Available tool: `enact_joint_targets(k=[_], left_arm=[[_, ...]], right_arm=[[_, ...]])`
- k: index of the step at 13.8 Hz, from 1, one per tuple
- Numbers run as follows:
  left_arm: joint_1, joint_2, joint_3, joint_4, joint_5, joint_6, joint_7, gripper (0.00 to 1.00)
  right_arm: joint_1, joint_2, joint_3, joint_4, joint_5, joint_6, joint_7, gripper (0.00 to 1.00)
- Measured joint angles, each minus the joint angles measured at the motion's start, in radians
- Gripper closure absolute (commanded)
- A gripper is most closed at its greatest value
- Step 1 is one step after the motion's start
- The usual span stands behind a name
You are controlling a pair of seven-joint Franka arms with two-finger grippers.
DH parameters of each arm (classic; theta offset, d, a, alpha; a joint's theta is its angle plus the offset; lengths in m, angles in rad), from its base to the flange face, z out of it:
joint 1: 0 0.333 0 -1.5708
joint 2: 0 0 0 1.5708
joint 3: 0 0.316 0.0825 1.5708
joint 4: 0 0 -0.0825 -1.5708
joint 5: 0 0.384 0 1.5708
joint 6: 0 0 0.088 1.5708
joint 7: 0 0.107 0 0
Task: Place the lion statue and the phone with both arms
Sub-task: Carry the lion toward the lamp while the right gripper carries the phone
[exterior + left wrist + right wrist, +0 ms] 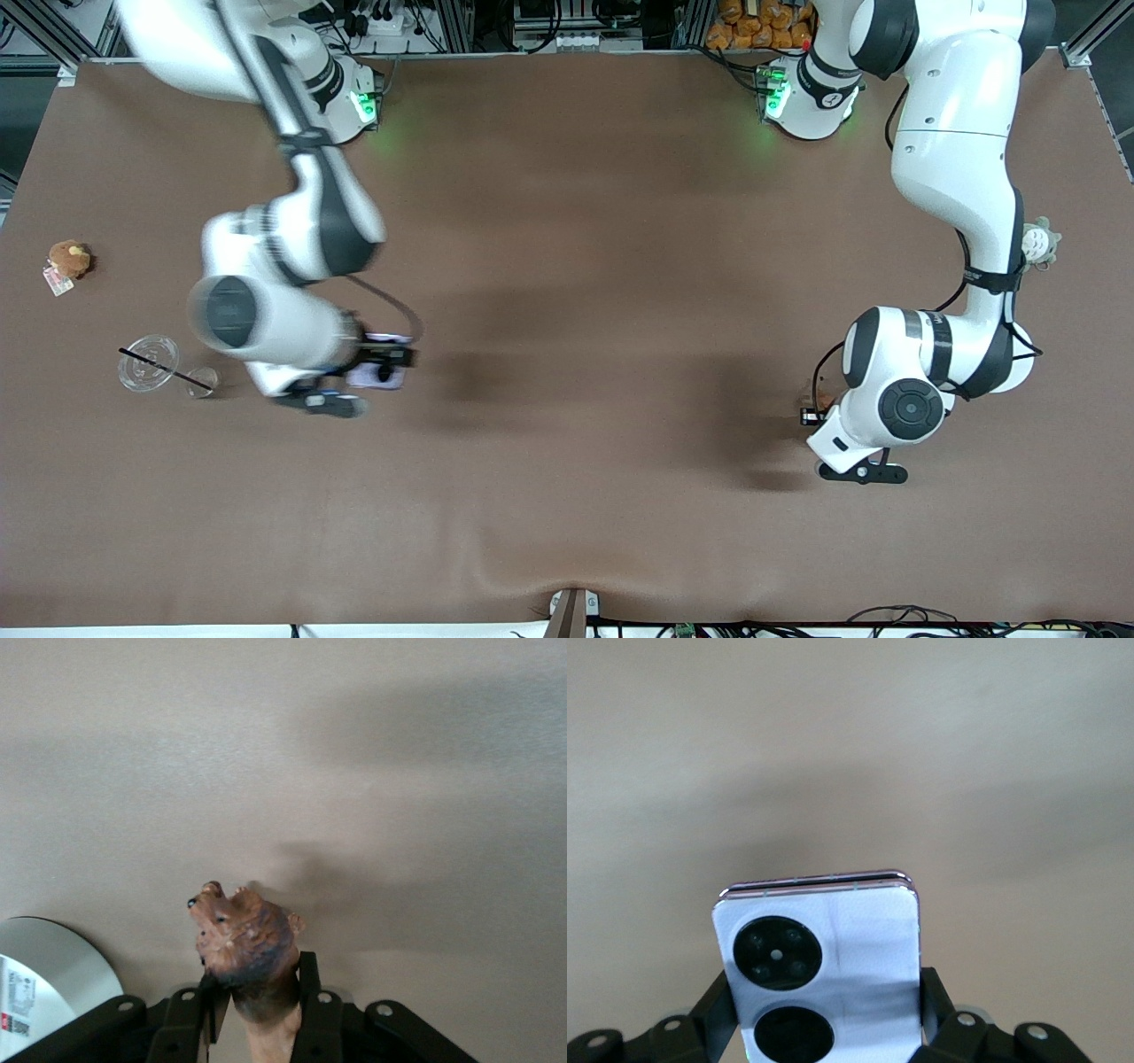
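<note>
Front view: both arms are holding items over the bench (567, 266).
Left end effector (257, 1014) is clamping the lion statue (246, 948); right end effector (824, 1028) is clamping the phone (824, 966).

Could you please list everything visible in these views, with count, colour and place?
phone: one, pale lilac, black camera circles, held over the table toward the right arm's end.
lion statue: one, orange-brown, held over the table toward the left arm's end.
brown plush: one, with tag, at the right arm's end.
grey-green plush: one, at the left arm's end.
clear cup: one, with black straw, nearer the front camera than the brown plush.
table: one, brown.
right gripper: black, shut on the phone.
left gripper: black, shut on the lion statue.
</note>
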State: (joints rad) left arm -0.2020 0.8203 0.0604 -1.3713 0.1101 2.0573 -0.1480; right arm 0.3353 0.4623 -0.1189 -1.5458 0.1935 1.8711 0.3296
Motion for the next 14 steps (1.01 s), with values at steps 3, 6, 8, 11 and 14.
enact_joint_targets(k=[3, 6, 8, 11, 14], left_arm=[[0.029, 0.000, 0.002, -0.002, 0.001, 0.000, 0.015, 1.00], [0.052, 0.000, 0.001, -0.005, 0.001, 0.001, 0.044, 1.00], [0.063, 0.000, 0.001, -0.006, 0.001, 0.001, 0.048, 1.00], [0.067, 0.000, -0.005, -0.007, 0.001, 0.009, 0.049, 0.00], [0.063, 0.000, -0.008, -0.007, 0.001, 0.029, 0.049, 0.00]], right_arm=[[-0.166, -0.002, -0.002, -0.026, 0.000, -0.030, -0.188, 1.00], [-0.272, 0.010, -0.002, -0.079, -0.039, 0.007, -0.302, 1.00], [-0.286, 0.018, -0.001, -0.139, -0.064, 0.099, -0.320, 1.00], [-0.285, 0.027, 0.009, -0.265, -0.093, 0.245, -0.320, 1.00], [-0.287, 0.049, 0.008, -0.334, -0.098, 0.299, -0.320, 1.00]])
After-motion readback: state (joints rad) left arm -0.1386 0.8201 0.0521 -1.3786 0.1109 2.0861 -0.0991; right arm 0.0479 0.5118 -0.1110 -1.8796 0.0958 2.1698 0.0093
